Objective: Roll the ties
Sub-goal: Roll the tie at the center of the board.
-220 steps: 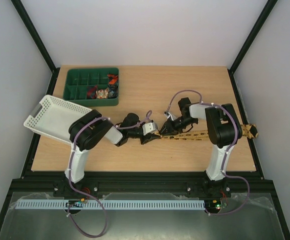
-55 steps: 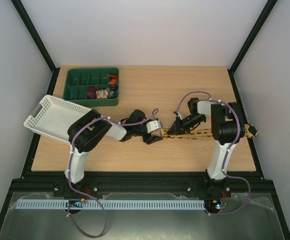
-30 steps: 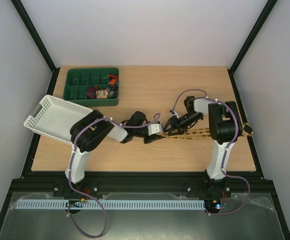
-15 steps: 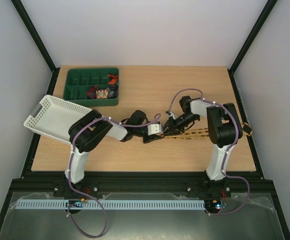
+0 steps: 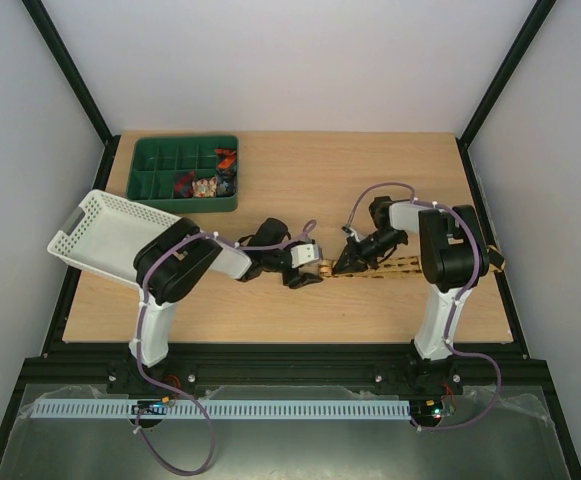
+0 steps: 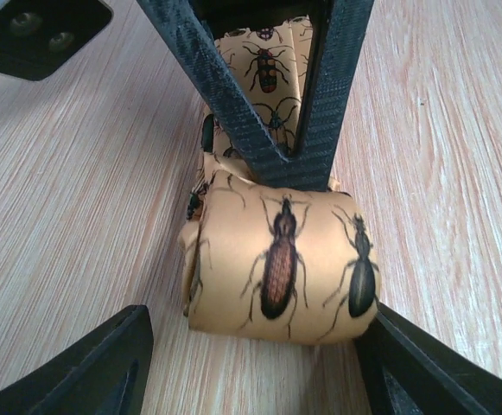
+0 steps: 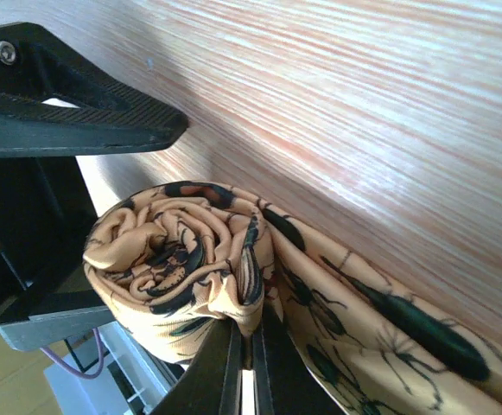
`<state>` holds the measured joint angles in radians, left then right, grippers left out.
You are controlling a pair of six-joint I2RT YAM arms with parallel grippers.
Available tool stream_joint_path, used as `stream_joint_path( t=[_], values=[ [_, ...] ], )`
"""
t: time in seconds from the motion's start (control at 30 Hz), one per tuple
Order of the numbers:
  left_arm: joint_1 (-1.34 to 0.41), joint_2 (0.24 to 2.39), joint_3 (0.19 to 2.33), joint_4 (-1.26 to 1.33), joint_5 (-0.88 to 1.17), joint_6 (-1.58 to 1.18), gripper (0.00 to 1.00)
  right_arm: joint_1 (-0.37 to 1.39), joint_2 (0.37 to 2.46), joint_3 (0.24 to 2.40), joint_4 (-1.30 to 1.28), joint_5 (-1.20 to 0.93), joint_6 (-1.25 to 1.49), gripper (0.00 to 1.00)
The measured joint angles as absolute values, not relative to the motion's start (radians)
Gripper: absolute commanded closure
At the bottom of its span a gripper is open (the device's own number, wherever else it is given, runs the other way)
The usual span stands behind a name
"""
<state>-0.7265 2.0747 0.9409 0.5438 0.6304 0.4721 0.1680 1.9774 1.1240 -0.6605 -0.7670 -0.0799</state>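
The tan-gold tie [image 5: 410, 265] with dark beetle marks lies as a strip across the table's right half. Its left end is wound into a small coil [image 6: 276, 268], also seen in the right wrist view [image 7: 177, 259]. My left gripper [image 5: 316, 270] is open, its fingers [image 6: 95, 372] on either side of the coil; the right finger touches the coil's end, the left one stands apart. My right gripper [image 5: 346, 263] is shut on the tie just beside the coil [image 7: 246, 333], its fingers [image 6: 320, 95] forming a V right behind the roll.
A green compartment tray [image 5: 185, 150] with several rolled ties [image 5: 205, 186] stands at the back left. A white slatted basket [image 5: 110, 235] lies tilted at the left edge. The tie's tail [image 5: 493, 262] hangs off the right table edge.
Over the last seconds the tie's tail has slid left towards the coil. In the last half second my right gripper has shifted slightly right and the strip lies straighter.
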Motion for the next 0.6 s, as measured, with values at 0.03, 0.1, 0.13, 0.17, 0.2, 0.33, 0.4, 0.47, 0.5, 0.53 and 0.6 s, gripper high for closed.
stream_joint_path(
  t=[0.03,0.1,0.13,0.17,0.2,0.33,0.4,0.47,0.5,0.53,0.6],
  values=[
    [-0.726,2.075,0.939,0.550,0.633,0.463,0.32,0.167,1.979,1.124,-0.661,-0.766,-0.080,0.99],
    [-0.726,2.075,0.930,0.571,0.635,0.442,0.30,0.163,1.979,1.124,-0.662,-0.752,-0.080,0.99],
    [-0.727,2.075,0.925,0.583,0.635,0.432,0.29,0.162,1.979,1.124,-0.663,-0.746,-0.079,0.98],
    [-0.728,2.075,0.921,0.595,0.635,0.424,0.29,0.161,1.979,1.124,-0.663,-0.740,-0.079,0.98],
    [-0.729,2.077,0.918,0.605,0.635,0.417,0.29,0.160,1.980,1.124,-0.664,-0.734,-0.078,0.99],
    [-0.747,2.117,0.921,0.693,0.637,0.411,0.31,0.159,2.001,1.146,-0.688,-0.730,-0.071,0.99],
    [-0.757,2.146,0.941,0.729,0.642,0.409,0.34,0.157,2.019,1.165,-0.712,-0.734,-0.071,0.99],
    [-0.764,2.170,0.963,0.750,0.648,0.407,0.38,0.155,2.036,1.183,-0.736,-0.738,-0.071,0.99],
    [-0.766,2.183,0.979,0.756,0.654,0.410,0.43,0.154,2.041,1.190,-0.745,-0.739,-0.072,0.99],
    [-0.768,2.192,0.991,0.757,0.656,0.412,0.49,0.154,2.045,1.194,-0.751,-0.739,-0.073,0.99],
    [-0.770,2.201,1.005,0.754,0.665,0.429,0.63,0.154,2.052,1.204,-0.763,-0.739,-0.075,0.98]
  ],
)
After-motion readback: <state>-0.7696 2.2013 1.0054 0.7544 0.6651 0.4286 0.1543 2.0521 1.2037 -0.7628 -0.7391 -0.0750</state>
